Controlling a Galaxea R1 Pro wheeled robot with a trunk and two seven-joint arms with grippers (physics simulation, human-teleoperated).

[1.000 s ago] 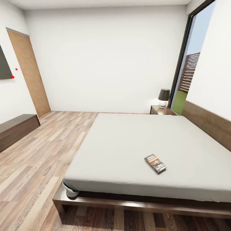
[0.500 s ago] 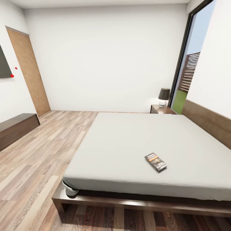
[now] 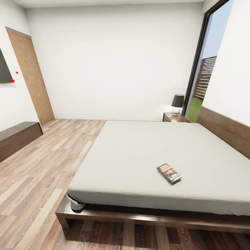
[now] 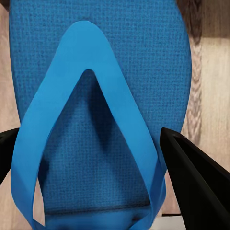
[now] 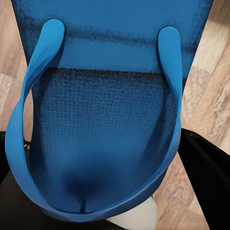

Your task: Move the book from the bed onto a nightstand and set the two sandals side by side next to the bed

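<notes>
Each gripper carries a blue sandal; the book lies on the bed.

The book [image 3: 169, 173] lies flat on the bed [image 3: 139, 156] near its near side edge; the nightstand [image 3: 175, 118] stands at the far headboard corner. The left gripper [image 4: 115, 163] has its fingers [image 4: 191, 177] closed against one sandal [image 4: 96, 72]; the right gripper [image 5: 96, 191] has its fingers [image 5: 203, 177] closed on the other sandal [image 5: 110, 120].

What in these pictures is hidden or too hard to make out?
- Book title: too small, head view.
- Nightstand front: hidden behind the bed, head view.
- Left sandal ends: cut off by the left wrist picture's edges.
- Right sandal: its lower part blurs, right wrist view.
</notes>
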